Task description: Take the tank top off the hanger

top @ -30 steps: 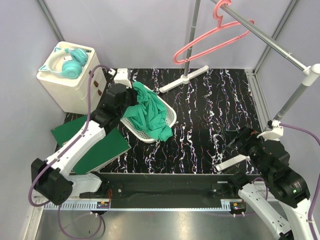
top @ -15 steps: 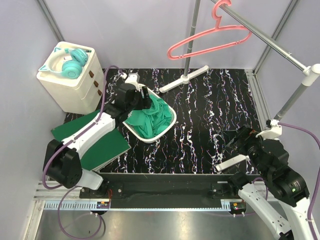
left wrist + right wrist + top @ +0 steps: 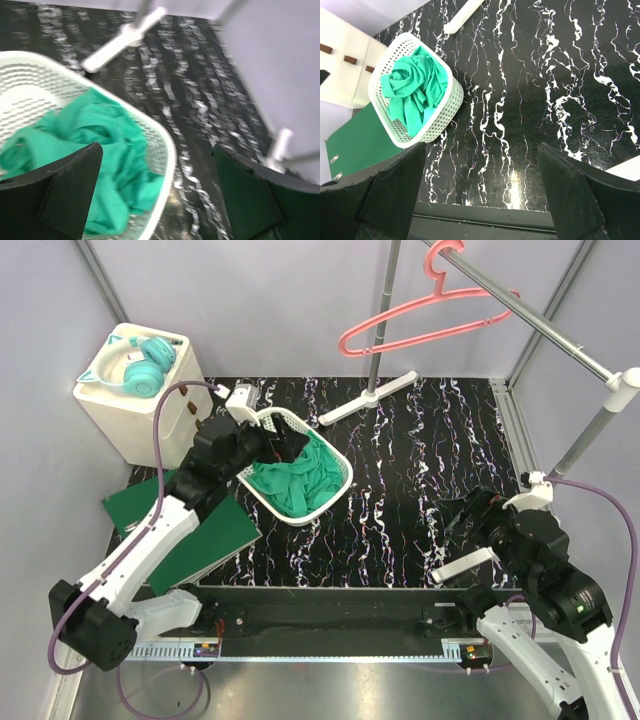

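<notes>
A robotics lab test cell. Pale lilac panel walls and bare aluminium frame posts box in a table under a black, white-veined mat. A left arm and right arm are bolted to a mounting strip at the near edge, trailing purple cables. Household props are staged around them: a white basket holding a teal tank top, a pink hanger on a grey rail, a drawer unit topped with headphones, and a green folder.

White mesh basket on the black marbled table ahead of me; flat dark-green folder just beside it on my left; white drawer cabinet far left, teal cat-ear headphones resting on top; grey metal rail slanting overhead on my right, white stand foot on the table beyond the basket
</notes>
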`<action>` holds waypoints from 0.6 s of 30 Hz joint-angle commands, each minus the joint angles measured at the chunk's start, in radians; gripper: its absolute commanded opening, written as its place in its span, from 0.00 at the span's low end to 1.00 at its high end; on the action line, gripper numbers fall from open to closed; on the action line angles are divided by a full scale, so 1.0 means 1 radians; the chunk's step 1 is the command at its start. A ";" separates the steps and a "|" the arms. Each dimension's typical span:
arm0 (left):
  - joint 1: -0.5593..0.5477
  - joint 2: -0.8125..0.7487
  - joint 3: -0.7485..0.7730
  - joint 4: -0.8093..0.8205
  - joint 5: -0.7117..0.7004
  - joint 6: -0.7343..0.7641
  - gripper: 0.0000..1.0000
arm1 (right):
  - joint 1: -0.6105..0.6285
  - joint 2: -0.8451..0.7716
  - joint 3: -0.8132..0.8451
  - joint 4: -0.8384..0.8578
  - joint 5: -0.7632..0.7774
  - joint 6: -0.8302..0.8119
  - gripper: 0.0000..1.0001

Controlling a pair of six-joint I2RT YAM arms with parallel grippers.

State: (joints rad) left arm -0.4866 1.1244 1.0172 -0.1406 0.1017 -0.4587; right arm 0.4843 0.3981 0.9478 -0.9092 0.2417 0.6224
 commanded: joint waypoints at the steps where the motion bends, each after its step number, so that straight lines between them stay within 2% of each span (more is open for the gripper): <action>1: -0.061 -0.054 -0.058 0.070 0.214 -0.038 0.96 | 0.004 0.047 -0.010 0.062 -0.062 -0.023 1.00; 8: -0.300 -0.166 -0.230 0.185 0.196 -0.067 0.96 | 0.004 0.142 -0.064 0.190 -0.176 0.017 1.00; 13: -0.333 -0.313 -0.460 0.308 0.208 -0.146 0.97 | 0.004 0.221 -0.156 0.354 -0.275 0.072 1.00; 18: -0.333 -0.566 -0.667 0.291 0.145 -0.204 0.98 | 0.004 0.248 -0.298 0.542 -0.343 0.120 1.00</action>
State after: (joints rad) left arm -0.8158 0.7242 0.4683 0.0624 0.2817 -0.5941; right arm 0.4843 0.6373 0.7395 -0.5724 -0.0090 0.6914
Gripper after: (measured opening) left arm 0.975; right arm 0.994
